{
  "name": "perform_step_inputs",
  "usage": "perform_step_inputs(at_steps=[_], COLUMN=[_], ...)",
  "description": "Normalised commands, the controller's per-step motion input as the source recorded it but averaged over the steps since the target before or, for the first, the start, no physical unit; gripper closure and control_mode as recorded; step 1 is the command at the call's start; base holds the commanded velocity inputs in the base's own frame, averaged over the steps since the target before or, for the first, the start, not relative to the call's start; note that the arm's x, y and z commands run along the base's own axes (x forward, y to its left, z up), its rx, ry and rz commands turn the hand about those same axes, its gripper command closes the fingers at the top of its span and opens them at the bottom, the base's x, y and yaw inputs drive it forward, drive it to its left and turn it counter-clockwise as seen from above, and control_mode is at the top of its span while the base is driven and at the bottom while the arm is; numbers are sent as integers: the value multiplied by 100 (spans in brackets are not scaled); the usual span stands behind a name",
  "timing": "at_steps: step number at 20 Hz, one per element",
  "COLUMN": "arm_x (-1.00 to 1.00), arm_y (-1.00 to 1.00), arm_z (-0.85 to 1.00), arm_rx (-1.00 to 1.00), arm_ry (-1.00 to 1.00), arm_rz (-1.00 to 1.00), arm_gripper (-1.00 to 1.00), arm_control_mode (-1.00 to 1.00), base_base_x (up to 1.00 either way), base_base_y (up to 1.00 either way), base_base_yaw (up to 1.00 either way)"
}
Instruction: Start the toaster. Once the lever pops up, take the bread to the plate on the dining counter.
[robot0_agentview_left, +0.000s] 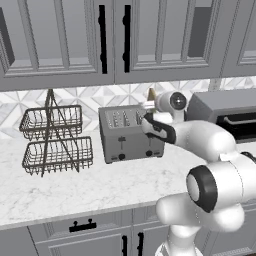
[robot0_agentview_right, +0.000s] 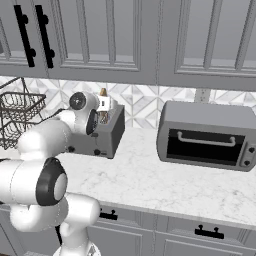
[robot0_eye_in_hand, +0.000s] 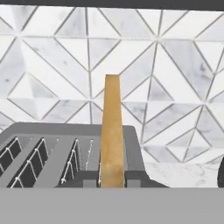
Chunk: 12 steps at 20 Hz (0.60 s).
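Bread (robot0_eye_in_hand: 112, 131) sits edge-on in your gripper (robot0_agentview_right: 103, 119), jaws closed tight on it, slice lifted just above toaster (robot0_agentview_left: 129, 134) at its right-end slots, on the counter (robot0_agentview_left: 75, 185).

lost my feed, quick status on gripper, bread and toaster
Gripper shut on the bread, above the toaster. Slice upright, edge-on, over an end slot. Nothing in the way above it.
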Motion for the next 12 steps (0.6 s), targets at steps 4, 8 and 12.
perform_step_inputs(at_steps=[4,8,12], arm_x=[-86,-100,-100], arm_y=[-7,-14,-15], arm_z=[36,21,17], arm_rx=[0,0,0], arm_ry=[-1,0,0], arm_rz=[0,0,0], arm_gripper=[100,100,100], arm_control_mode=[-100,-100,-100], base_base_x=[0,0,0], base_base_y=[0,0,0], base_base_yaw=[0,0,0])
